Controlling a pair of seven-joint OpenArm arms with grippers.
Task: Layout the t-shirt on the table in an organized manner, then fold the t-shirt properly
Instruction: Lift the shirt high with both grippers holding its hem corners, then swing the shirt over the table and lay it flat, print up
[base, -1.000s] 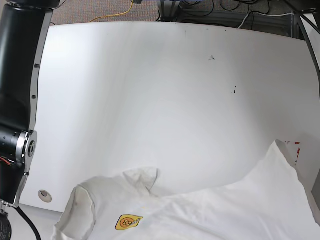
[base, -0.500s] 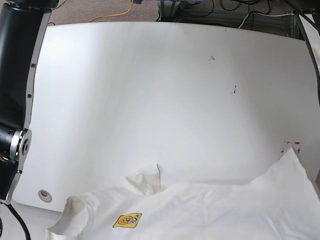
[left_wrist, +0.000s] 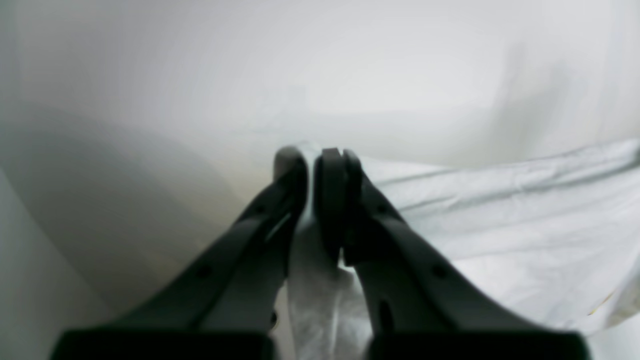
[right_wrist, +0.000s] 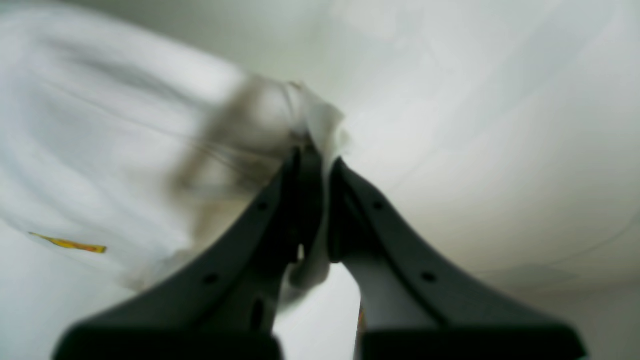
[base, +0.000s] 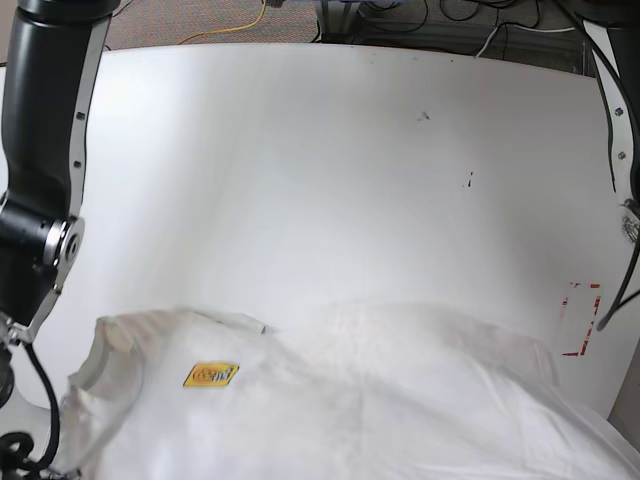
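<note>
The off-white t-shirt (base: 380, 400) lies blurred across the near part of the white table (base: 300, 180), with its small orange-and-yellow graphic (base: 211, 374) at the left. In the left wrist view my left gripper (left_wrist: 312, 165) is shut on a fold of the t-shirt (left_wrist: 500, 215), which stretches to the right. In the right wrist view my right gripper (right_wrist: 320, 165) is shut on a bunched edge of the t-shirt (right_wrist: 100, 125); a sliver of the graphic (right_wrist: 67, 243) shows at the left. Neither gripper shows in the base view.
A red-outlined tape mark (base: 580, 320) is at the table's right edge, just beyond the cloth. Small dark specks (base: 423, 116) dot the far half. A black arm (base: 40, 200) stands along the left edge, another arm (base: 625, 150) along the right. Cables lie beyond the far edge.
The t-shirt has swept up and away from the near edge, spreading wider. Its graphic moved up and left. The cloth now covers the grey grommet hole at the left, and the raised right corner has dropped.
</note>
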